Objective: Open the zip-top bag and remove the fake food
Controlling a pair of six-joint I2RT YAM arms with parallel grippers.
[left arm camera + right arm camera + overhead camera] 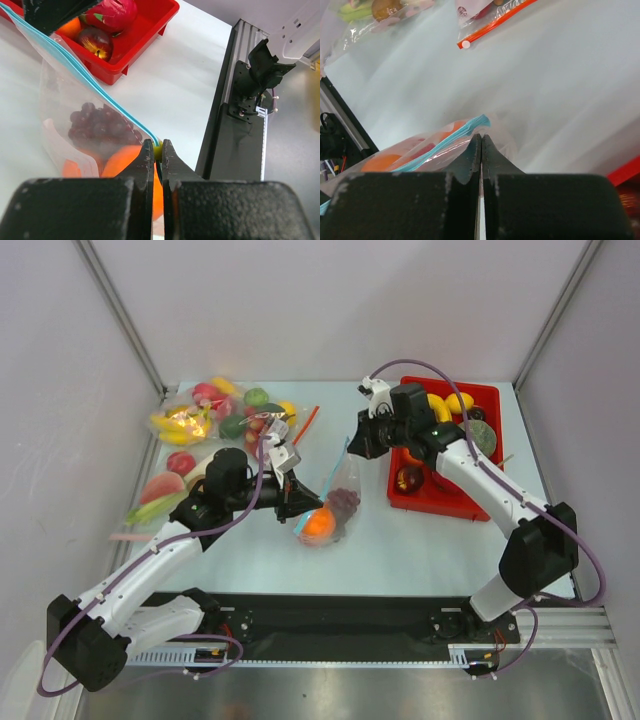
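Both arms reach in over the middle of the tabletop (420,540). The left gripper (158,148) is pinched tight on the low end of the zip-top bag (345,480), right at its blue strip. The right gripper (481,142) is clamped on the high end. The bag hangs slanted between them, with the fake food (318,526) bunched at the bottom (an orange one plus a dark purple bunch).
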